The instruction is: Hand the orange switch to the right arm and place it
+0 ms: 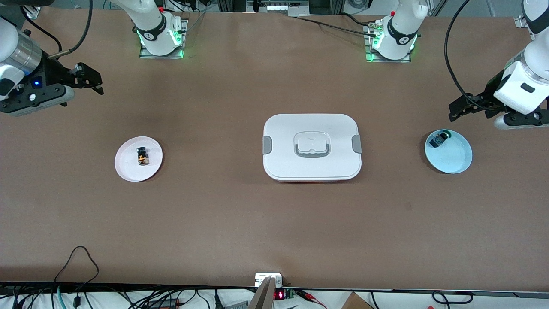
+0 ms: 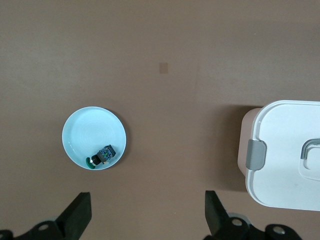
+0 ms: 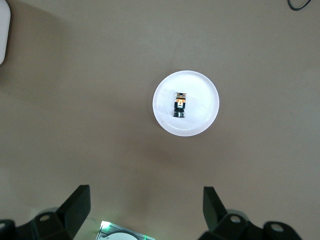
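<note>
I see the orange switch (image 1: 142, 157), a stubby black part with an orange body section, lying on its side in the small white round plate (image 1: 138, 159) toward the right arm's end of the brown table (image 1: 240, 223). Its long axis runs nearer-to-farther from the front camera, black round end pointing toward the robots' bases, orange and tan end toward the camera. Nothing is touching it.

My right gripper (image 1: 91, 82) hangs in the air over bare table by that end's edge, fingers (image 3: 75, 207) spread wide, holding nothing. My left gripper (image 1: 461, 108) hovers over the table just beside the pale blue round dish (image 1: 454, 161), fingers (image 2: 77, 212) also spread and empty. In that dish lies a small black switch with green-blue parts (image 1: 439, 140), near the rim. Between the two dishes sits a white rectangular lidded box with grey clips (image 1: 312, 146).
</note>
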`<state>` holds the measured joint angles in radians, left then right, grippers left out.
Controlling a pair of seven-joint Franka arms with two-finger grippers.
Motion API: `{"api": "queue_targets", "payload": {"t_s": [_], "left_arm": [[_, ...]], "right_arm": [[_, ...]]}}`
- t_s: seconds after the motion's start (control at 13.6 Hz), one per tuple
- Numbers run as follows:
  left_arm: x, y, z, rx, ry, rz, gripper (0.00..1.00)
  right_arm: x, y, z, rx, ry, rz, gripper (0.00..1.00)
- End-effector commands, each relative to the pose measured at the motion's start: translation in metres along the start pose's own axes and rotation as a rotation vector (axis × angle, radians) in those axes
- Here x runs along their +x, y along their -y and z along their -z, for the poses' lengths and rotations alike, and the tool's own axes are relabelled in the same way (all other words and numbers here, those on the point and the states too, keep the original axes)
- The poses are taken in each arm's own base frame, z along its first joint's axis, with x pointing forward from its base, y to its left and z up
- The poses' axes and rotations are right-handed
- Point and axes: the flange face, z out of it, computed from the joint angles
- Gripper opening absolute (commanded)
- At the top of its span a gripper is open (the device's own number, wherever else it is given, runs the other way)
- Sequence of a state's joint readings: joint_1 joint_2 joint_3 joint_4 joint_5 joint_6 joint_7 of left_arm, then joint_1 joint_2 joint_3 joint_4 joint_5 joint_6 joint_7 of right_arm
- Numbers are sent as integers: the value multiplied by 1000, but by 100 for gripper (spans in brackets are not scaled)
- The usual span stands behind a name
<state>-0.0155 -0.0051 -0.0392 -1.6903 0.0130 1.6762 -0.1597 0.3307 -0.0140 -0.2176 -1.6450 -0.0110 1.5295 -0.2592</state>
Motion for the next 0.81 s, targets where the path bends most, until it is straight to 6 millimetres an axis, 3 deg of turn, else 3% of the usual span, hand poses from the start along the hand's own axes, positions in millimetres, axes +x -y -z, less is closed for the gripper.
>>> {"api": "queue_targets", "payload": {"t_s": [0.0,0.74], "left_arm": [[-2,-3,8,-2,2,4,100],[-2,-2,7,-2,3,6,100]], "right_arm": [[3,8,5,-2,8,32,100],[12,13,17,-5,-23,35,100]]}}
